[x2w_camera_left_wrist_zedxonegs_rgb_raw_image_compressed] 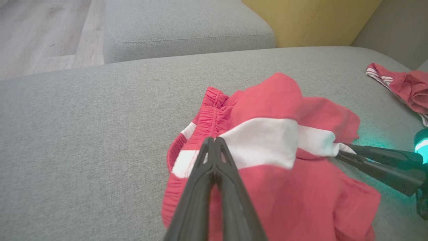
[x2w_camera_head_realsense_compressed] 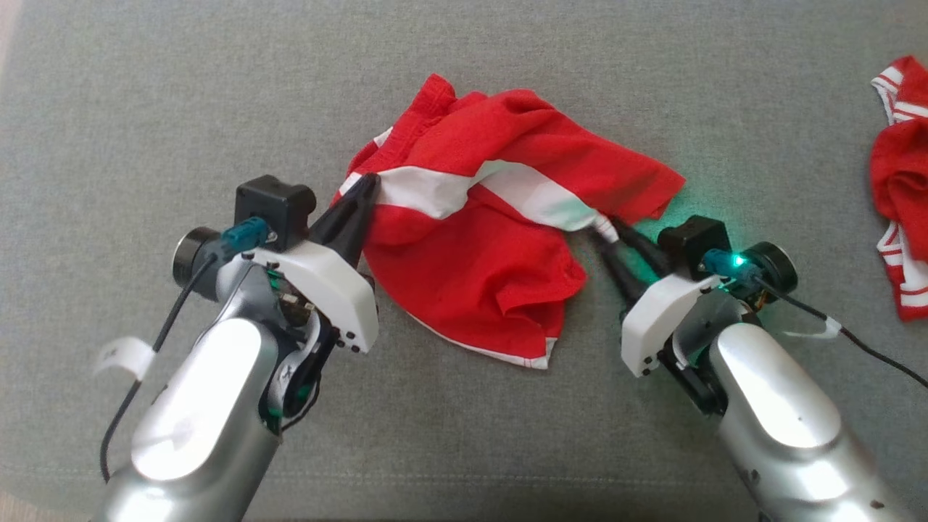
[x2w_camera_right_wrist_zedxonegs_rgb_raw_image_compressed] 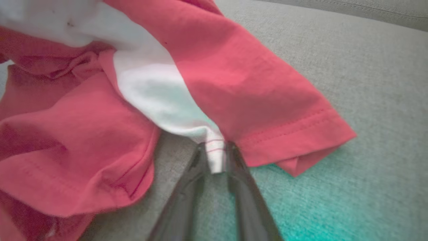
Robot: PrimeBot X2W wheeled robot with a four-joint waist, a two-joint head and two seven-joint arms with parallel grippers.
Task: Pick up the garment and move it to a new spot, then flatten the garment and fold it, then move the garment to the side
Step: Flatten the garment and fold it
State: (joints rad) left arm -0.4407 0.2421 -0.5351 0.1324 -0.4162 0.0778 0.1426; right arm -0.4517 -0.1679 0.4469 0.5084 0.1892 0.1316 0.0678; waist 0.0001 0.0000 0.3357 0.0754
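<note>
Garment (x2w_camera_head_realsense_compressed: 471,290), crumpled red with a white stripe, is clamped in left jaws, right jaws closing on it.

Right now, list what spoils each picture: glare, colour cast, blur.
Head view: a green lamp by the right claw tints the cushion and the white stripe of the garment; forearms glare. Left wrist view: teal glow at the right edge, reds washed to pink. Right wrist view: the claw's fingers are blurred, the cushion beside them teal.
</note>
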